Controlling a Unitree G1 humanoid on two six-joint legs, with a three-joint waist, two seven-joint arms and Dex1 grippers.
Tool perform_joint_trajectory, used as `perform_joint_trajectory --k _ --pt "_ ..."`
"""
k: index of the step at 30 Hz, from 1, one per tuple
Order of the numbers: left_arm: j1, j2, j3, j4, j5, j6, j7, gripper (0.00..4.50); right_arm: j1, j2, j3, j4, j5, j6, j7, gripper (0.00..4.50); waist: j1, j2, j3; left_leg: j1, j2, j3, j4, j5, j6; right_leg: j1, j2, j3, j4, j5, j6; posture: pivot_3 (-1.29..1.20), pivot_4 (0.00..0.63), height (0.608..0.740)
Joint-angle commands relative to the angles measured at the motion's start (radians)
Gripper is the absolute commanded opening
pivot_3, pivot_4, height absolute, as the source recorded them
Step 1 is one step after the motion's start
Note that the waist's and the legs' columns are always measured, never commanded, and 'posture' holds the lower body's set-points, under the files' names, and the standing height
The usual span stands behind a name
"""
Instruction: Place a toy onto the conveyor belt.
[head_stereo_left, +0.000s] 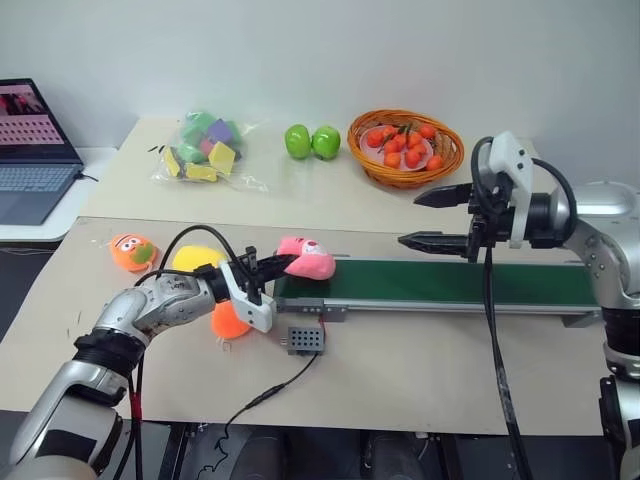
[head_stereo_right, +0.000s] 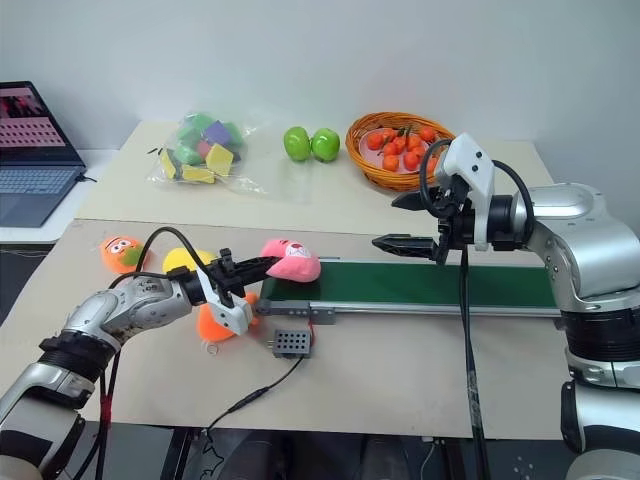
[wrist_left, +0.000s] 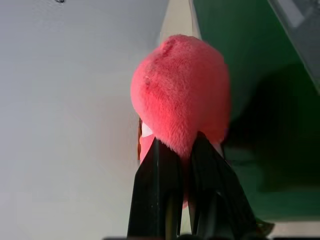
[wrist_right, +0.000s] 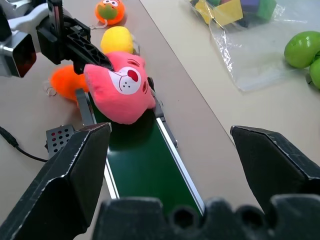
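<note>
Pink plush marks the toy (head_stereo_left: 307, 258), a soft rounded thing with a small stitched face, and it sits at the left end of the conveyor belt (head_stereo_left: 450, 283), at about eight o'clock from the middle of the head view. The left gripper (head_stereo_left: 283, 264) is clamped on its rear edge, the two black fingers (wrist_left: 165, 190) pressed close together into the fur as the left wrist view shows. The toy's long axis runs nearly level and along the belt's length, from nine o'clock to three o'clock, with the pinched end toward the gripper and the rounded end pointing along the belt toward three o'clock. In the right wrist view its face is turned toward the right gripper's camera, and its lower edge lies on or just over the dark green surface; which, I cannot tell. The belt is long and narrow on a low grey frame, stretching from the toy toward three o'clock. The right gripper (head_stereo_left: 430, 218) hovers above the belt's middle, its fingers spread wide apart and holding nothing, pointing toward nine o'clock. Just behind the left gripper lie a yellow plush blob (head_stereo_left: 196, 258) and an orange plush animal (head_stereo_left: 228, 321), with another orange toy (head_stereo_left: 132, 252) farther toward nine o'clock. A small grey box (head_stereo_left: 305, 339) sits beside the belt's frame near the toy.
</note>
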Motion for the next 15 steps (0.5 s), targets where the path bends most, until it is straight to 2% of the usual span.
perform_joint_trajectory --k 1,7,8,9,15 --pt "-0.021 -0.009 -0.013 0.019 0.037 -0.045 0.044 0.07 -0.003 -0.021 -0.039 -0.033 0.014 0.011 -0.008 4.50 0.000 0.000 0.000 0.000 0.000 0.000 0.000 0.000 0.000 0.000 0.000 0.000 0.000 0.000 0.000 0.00 0.150 0.738" --pt "-0.041 -0.026 -0.038 0.081 0.061 -0.077 0.060 0.07 0.006 -0.032 -0.050 -0.042 0.016 0.020 -0.016 4.50 0.000 0.000 0.000 0.000 0.000 0.000 0.000 0.000 0.000 0.000 0.000 0.000 0.000 0.000 0.000 0.00 0.150 0.738" --pt "-0.048 -0.026 -0.042 0.093 0.060 -0.080 0.055 0.74 0.007 -0.033 -0.050 -0.043 0.017 0.021 -0.016 4.50 0.000 0.000 0.000 0.000 0.000 0.000 0.000 0.000 0.000 0.000 0.000 0.000 0.000 0.000 0.000 0.00 0.150 0.738" --pt "-0.056 -0.026 -0.045 0.106 0.059 -0.084 0.051 0.95 0.007 -0.034 -0.051 -0.043 0.018 0.021 -0.016 4.50 0.000 0.000 0.000 0.000 0.000 0.000 0.000 0.000 0.000 0.000 0.000 0.000 0.000 0.000 0.000 0.00 0.150 0.738" --pt "-0.103 0.000 -0.028 0.128 0.030 -0.089 0.029 3.16 0.022 -0.062 -0.039 -0.049 -0.002 0.015 -0.003 4.50 -0.001 0.000 0.000 0.000 0.000 0.000 0.000 0.000 0.000 0.000 0.000 0.000 0.000 0.000 0.000 0.00 0.150 0.738"
